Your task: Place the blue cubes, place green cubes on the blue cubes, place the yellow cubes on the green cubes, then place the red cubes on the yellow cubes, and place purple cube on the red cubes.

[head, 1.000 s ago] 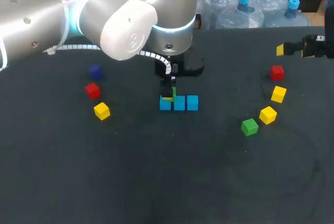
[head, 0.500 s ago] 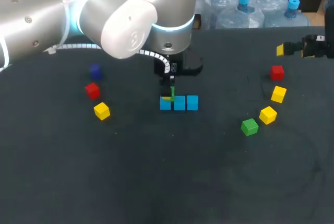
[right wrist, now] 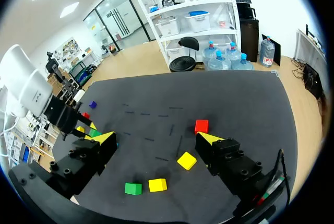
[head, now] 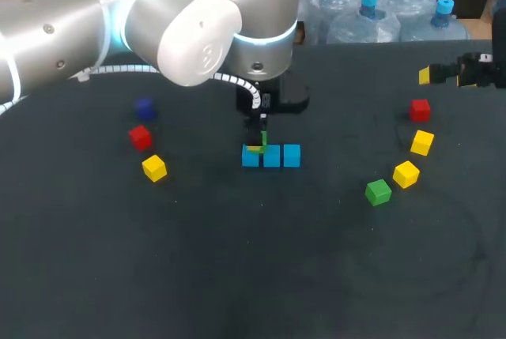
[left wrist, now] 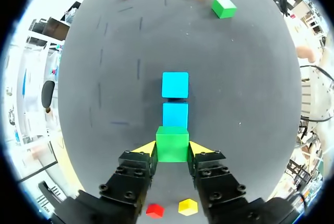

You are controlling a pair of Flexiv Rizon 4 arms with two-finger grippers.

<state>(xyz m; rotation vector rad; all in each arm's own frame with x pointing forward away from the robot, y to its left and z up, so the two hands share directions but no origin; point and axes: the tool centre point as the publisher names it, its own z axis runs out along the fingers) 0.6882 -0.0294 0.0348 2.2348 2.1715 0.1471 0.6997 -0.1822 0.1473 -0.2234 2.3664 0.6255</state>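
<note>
Three blue cubes (head: 272,156) lie in a row at the table's middle. My left gripper (head: 259,140) hangs over the row's left end, shut on a green cube (left wrist: 172,144). In the left wrist view two blue cubes (left wrist: 175,115) show ahead of the green one; the third is hidden beneath it. A second green cube (head: 378,192), two yellow cubes (head: 406,174) and a red cube (head: 420,109) sit at the right. My right gripper (right wrist: 156,139) stands open and empty above the table's far right, near that red cube (right wrist: 201,126).
On the left lie a purple cube (head: 144,107), a red cube (head: 140,137) and a yellow cube (head: 154,167). My left arm's big joint (head: 198,31) looms over the table's back middle.
The left arm has shifted only very slightly, with the green cube still held over the blue row. The right arm has kept still.
</note>
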